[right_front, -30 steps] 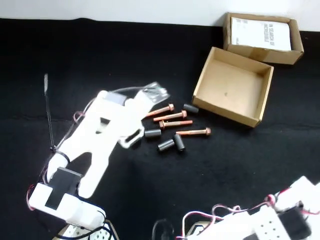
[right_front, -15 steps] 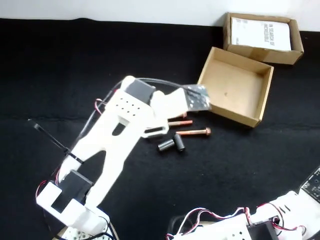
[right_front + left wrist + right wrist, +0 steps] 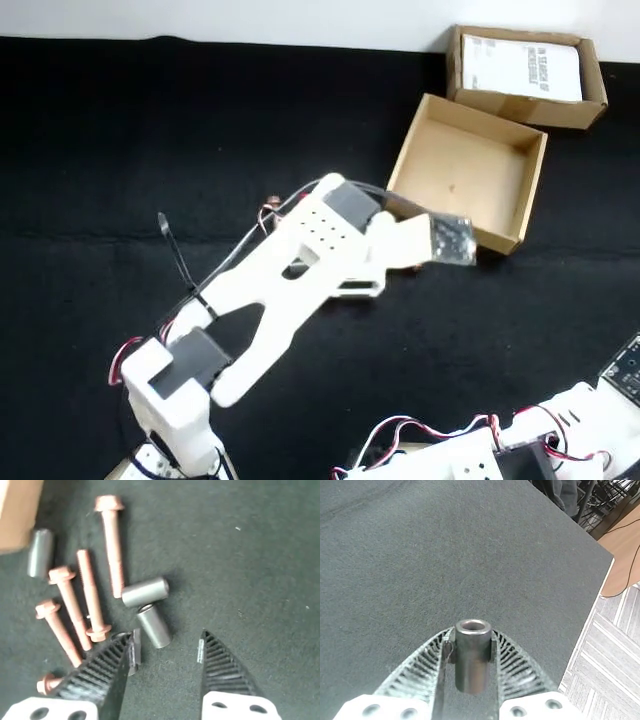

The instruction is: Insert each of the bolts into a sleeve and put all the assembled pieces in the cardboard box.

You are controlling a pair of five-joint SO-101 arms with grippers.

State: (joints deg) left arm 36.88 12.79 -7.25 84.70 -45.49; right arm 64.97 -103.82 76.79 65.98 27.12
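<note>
Several copper bolts [image 3: 111, 545] lie side by side on the black mat, with four grey sleeves among them: one crosswise [image 3: 145, 591], one just below it [image 3: 155, 625], one by the cardboard box corner [image 3: 15, 510], one partly hidden behind my left finger. My left gripper [image 3: 167, 640] hangs open just over the lower sleeve, its fingers [image 3: 112, 670] on either side of it. From above, the left gripper [image 3: 450, 240] sits at the front wall of the open cardboard box [image 3: 460, 165], and the arm covers the bolts. My right gripper [image 3: 473, 637] is shut on an upright grey sleeve [image 3: 472, 655] above bare mat.
A second cardboard box [image 3: 575, 110] holding a printed sheet stands behind the open one at the back right. The right arm's white body and wires [image 3: 560, 450] sit at the front right edge. The mat's corner and the floor [image 3: 615, 645] show beyond the right gripper.
The left arm has swung right and stretched out, from over the bolts' left side to the box's front wall. The right arm has shifted at the bottom right edge.
</note>
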